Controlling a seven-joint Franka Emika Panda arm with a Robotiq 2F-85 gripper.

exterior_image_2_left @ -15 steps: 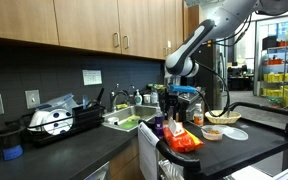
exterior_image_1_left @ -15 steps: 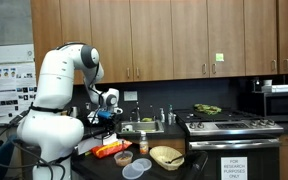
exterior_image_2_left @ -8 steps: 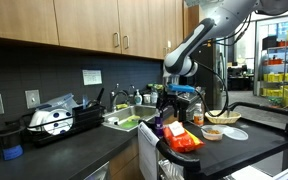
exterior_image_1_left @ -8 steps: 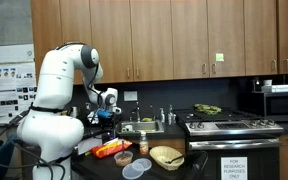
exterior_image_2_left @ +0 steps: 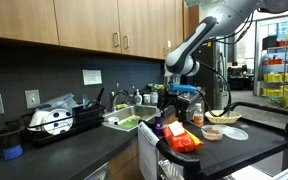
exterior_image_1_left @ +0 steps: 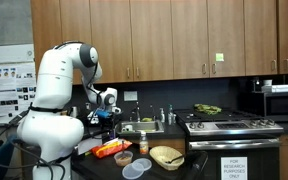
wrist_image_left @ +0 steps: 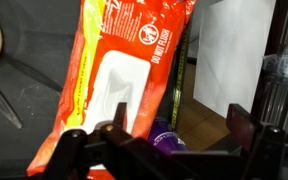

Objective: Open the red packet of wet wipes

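The red packet of wet wipes lies flat on the dark cart, with its white flap label facing up. It also shows in both exterior views. My gripper is open and empty. Its two dark fingers straddle the packet's right edge and a purple object from above. In both exterior views the gripper hangs clearly above the packet without touching it.
A purple object sits beside the packet under the gripper. A tan bowl and round clear containers stand near the packet. A sink and a stove lie beyond. The cart edge is close to the packet.
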